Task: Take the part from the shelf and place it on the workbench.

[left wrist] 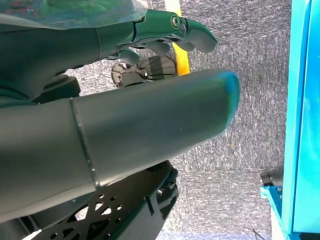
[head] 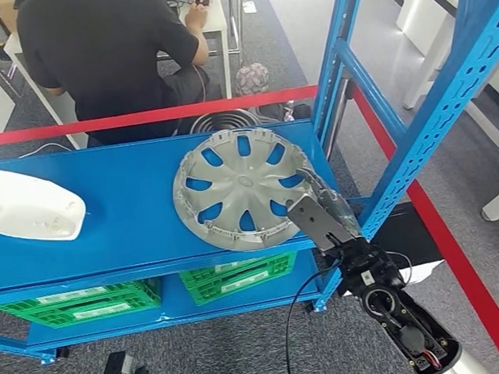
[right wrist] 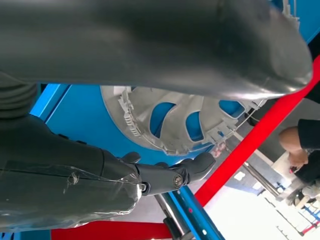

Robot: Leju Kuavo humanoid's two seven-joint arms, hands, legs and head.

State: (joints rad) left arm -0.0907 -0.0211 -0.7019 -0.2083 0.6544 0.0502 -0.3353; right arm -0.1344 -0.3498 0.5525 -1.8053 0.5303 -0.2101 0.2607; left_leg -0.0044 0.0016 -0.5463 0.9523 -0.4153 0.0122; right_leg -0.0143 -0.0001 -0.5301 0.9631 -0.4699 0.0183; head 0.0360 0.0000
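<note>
A silver hubcap [head: 240,187] lies flat on the blue shelf [head: 128,224], its front rim slightly over the shelf's edge. My right hand [head: 323,214] is at the hubcap's right rim. In the right wrist view the hubcap [right wrist: 170,120] sits between the thick thumb and the darker fingers [right wrist: 177,177], with a gap still showing around the rim. A white moulded part [head: 36,206] rests at the shelf's left end. My left hand [left wrist: 132,125] hangs over grey carpet, fingers apart, holding nothing.
Blue shelf uprights [head: 435,120] stand just right of my right arm. Two green crates [head: 237,277] [head: 82,303] sit on the lower shelf. A person in black [head: 109,51] sits behind the shelf, past a red barrier strip [head: 150,114].
</note>
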